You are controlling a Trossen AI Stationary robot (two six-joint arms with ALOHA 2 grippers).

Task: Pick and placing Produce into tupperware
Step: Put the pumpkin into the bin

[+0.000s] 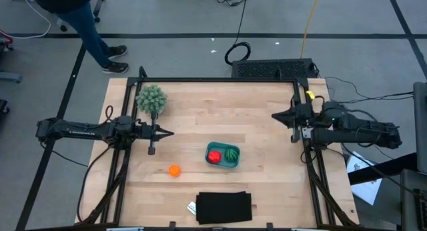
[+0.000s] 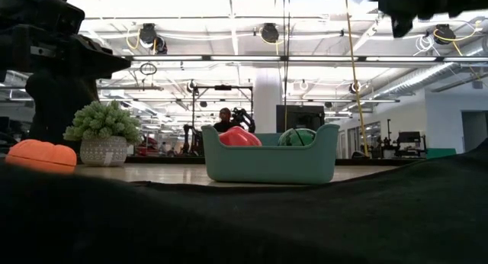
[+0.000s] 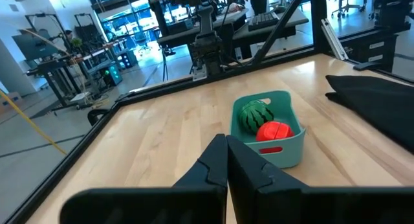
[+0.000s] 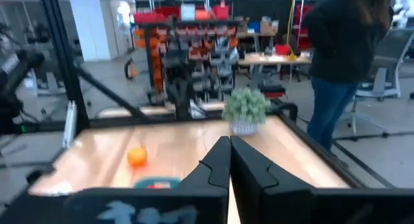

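Low view puts the flat black rectangular mat [image 2: 305, 218] nearest, filling the foreground, with the small orange toy ball [image 2: 42, 154] sitting just beyond it on the pale wooden desk [image 2: 168, 173]. Farther back stands the small teal-blue rectangular plastic tub [image 2: 271, 161], open side up, so it can take produce dropped from above. The red toy ball [image 2: 239, 136] and the dark green striped watermelon-like ball [image 2: 297, 136] already lie inside it, side by side, which suggests two of the three picks are finished. The orange ball is the one left out, well apart from the tub on the left arm's side, so it probably falls to that arm.

The left end effector [image 1: 162, 133] hovers over the desk near the fuzzy pale-green bush-like clump in its pot [image 1: 152, 99], its fingers pressed together and holding nothing. The right end effector [image 1: 279, 116] is moving at the right edge, also closed and empty, though its fingertips are small from above.

A person [image 1: 70, 17] stands on the floor beyond the desk.
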